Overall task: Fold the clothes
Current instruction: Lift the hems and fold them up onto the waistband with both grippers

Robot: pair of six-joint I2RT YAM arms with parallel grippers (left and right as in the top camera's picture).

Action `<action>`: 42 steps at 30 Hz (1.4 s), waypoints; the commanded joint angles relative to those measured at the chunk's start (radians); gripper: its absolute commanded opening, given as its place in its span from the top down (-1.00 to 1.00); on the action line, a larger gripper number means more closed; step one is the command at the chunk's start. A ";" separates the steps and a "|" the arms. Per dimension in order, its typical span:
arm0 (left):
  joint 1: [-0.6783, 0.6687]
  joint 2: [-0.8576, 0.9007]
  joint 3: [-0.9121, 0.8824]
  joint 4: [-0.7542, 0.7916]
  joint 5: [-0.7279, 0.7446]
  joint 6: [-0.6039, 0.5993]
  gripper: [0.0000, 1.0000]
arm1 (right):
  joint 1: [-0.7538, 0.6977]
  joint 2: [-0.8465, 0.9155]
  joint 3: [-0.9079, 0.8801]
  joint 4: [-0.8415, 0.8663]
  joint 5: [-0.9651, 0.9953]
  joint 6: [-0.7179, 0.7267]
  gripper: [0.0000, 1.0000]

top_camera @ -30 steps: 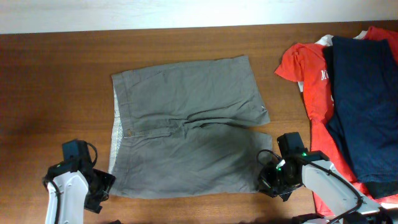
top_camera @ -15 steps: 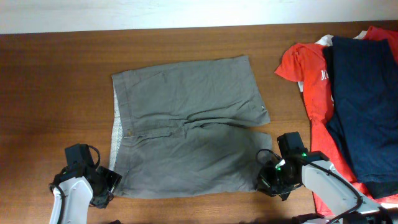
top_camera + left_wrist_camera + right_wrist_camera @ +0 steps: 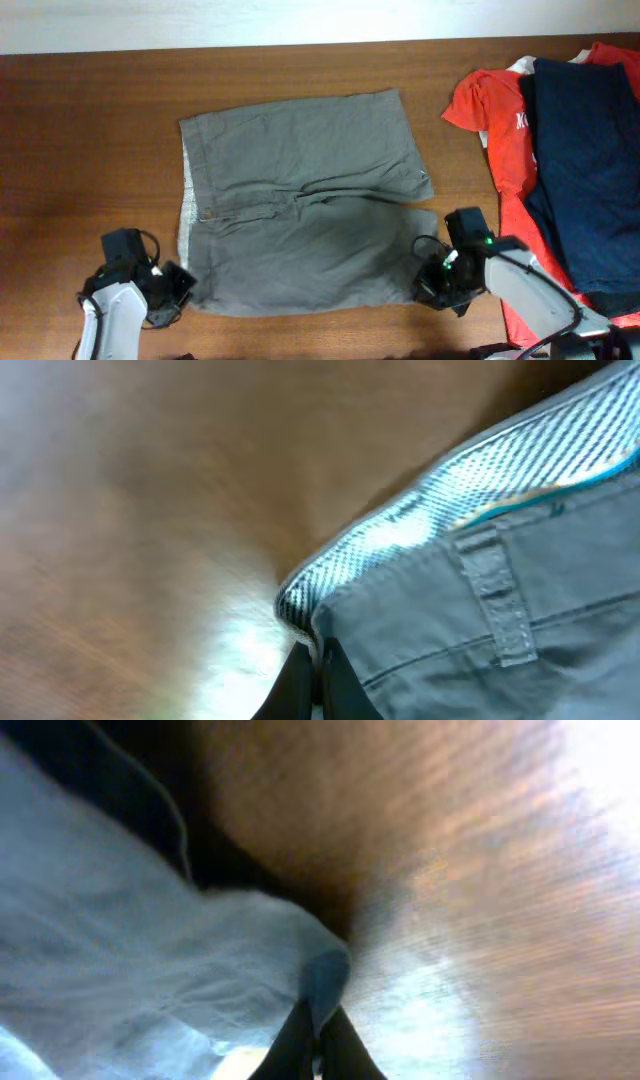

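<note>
The clothes, a pair of grey-khaki shorts (image 3: 300, 200), lie spread flat on the wooden table, waistband to the left and leg hems to the right. My left gripper (image 3: 183, 288) is shut on the near waistband corner (image 3: 305, 610), where the pale patterned lining shows. My right gripper (image 3: 428, 290) is shut on the near leg's hem corner (image 3: 325, 975). In both wrist views the dark fingers pinch a fold of the fabric just above the table.
An orange-red T-shirt (image 3: 500, 130) and a dark navy garment (image 3: 580, 170) lie piled at the table's right side, close to the right arm. The bare wood (image 3: 90, 140) lies left of the shorts, and the table's far edge (image 3: 300, 44) runs along the top.
The left gripper moved right to the waistband corner and shut on it. The right gripper stayed at the hem corner, and the shorts' near edge has pulled in slightly.
</note>
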 commanded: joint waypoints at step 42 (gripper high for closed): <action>-0.128 0.729 0.656 0.758 0.124 0.118 0.98 | 0.005 0.598 0.875 0.559 0.331 -0.489 0.92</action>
